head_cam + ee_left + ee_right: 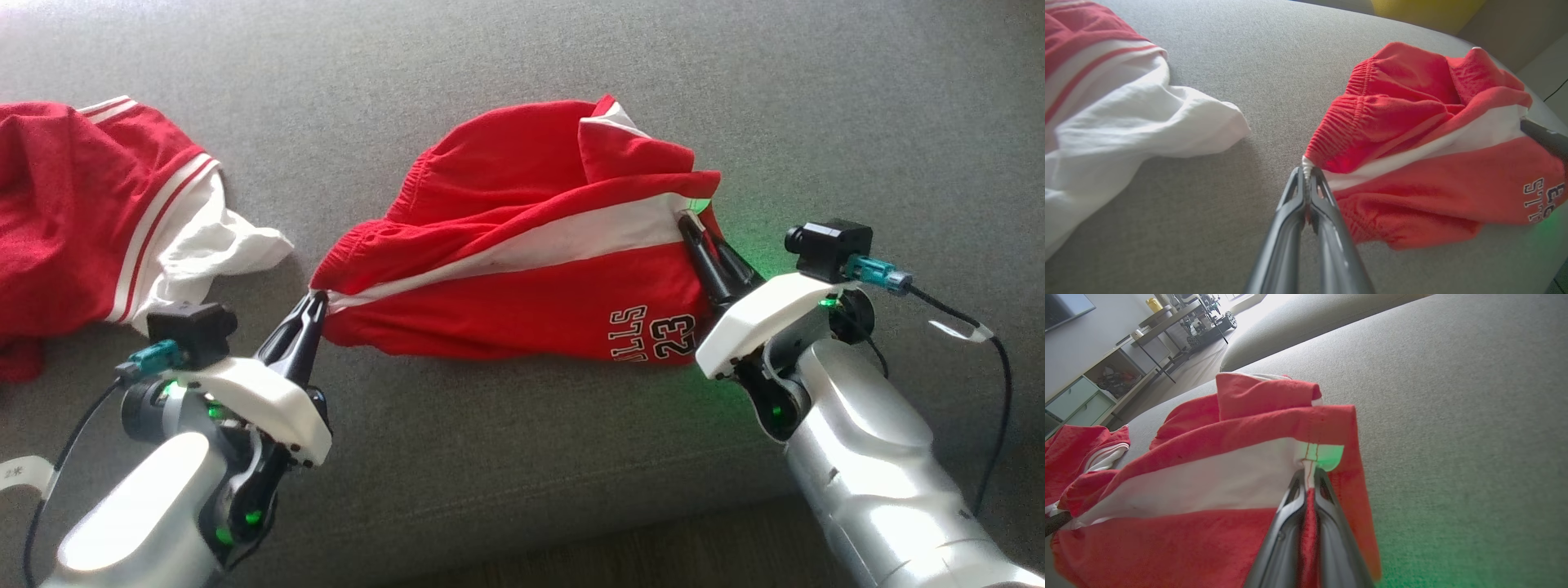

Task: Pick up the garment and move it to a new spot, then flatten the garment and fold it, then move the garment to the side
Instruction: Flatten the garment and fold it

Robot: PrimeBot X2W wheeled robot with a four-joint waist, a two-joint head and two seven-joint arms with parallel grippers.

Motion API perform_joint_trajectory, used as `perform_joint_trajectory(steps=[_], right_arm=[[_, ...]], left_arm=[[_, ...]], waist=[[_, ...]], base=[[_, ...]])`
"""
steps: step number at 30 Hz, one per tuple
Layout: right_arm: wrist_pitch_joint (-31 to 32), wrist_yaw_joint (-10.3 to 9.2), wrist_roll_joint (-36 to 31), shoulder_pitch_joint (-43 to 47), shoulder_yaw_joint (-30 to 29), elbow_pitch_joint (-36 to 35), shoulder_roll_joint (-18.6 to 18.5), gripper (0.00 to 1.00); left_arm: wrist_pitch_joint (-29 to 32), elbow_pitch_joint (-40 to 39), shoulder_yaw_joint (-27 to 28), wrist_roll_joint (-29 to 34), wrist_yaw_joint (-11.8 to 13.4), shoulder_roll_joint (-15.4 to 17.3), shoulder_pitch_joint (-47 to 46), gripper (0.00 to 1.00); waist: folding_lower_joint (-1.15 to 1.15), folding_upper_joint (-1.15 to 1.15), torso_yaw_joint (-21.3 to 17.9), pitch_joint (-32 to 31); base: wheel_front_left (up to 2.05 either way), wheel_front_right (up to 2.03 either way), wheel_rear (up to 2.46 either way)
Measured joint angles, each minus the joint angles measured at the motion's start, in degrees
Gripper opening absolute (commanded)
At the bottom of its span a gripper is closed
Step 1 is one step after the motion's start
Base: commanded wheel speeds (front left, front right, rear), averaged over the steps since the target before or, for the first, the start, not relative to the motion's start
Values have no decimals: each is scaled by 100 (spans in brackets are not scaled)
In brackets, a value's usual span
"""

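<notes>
The garment is a pair of red shorts with a white side stripe and a "23" print, lying crumpled on the grey sofa seat. My left gripper is shut on the waistband corner where the white stripe ends; the left wrist view shows the fabric pinched at my left gripper's tips. My right gripper is shut on the hem at the stripe's other end, and in the right wrist view the garment has red and white cloth squeezed between the closed fingers of my right gripper.
A second red-and-white garment lies at the far left of the seat, also visible in the left wrist view. The grey sofa seat stretches bare behind and to the right. The front edge of the seat runs just below my arms. Shelving stands beyond the sofa.
</notes>
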Motion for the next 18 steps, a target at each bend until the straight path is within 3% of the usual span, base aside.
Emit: perform_joint_trajectory(steps=[9, 18], right_arm=[[0, 0, -10, 0, -35, -60, 1, 0], [0, 0, -544, 21, -668, -1258, 0, 0]], left_arm=[[-121, 37, 2, 20, -26, -19, 0, 0], [-365, -549, 716, -164, -203, -170, 5, 0]], waist=[[0, 0, -6, -62], [0, 0, -74, -344]], base=[[0, 0, 0], [0, 0, 0]])
